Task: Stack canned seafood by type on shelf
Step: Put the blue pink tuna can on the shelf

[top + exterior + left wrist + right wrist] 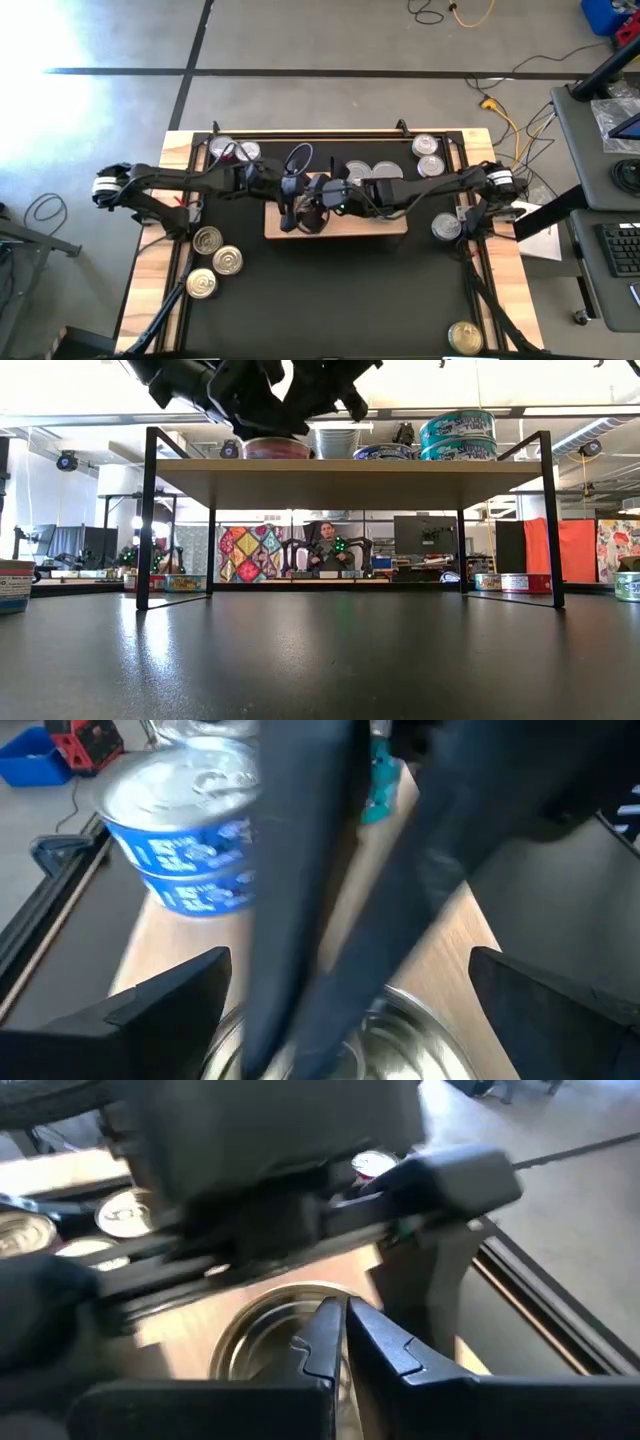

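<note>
Both grippers meet over the left part of the shelf (pixel 392 226). The left gripper (pixel 345 1010) has its fingers spread wide around a tin (pixel 400 1040) standing there. The right gripper (pixel 343 1342) hovers above the same tin, fingers pressed together. More tins (pixel 372 172) sit stacked on the shelf's right part.

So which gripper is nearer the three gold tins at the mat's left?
Left. The left gripper is over the shelf's left end; the right gripper sits beside it, farther from the three gold tins.

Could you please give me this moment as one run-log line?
left end effector: open over tin on shelf | right end effector: shut, above same tin | blue tins: stacked
</note>
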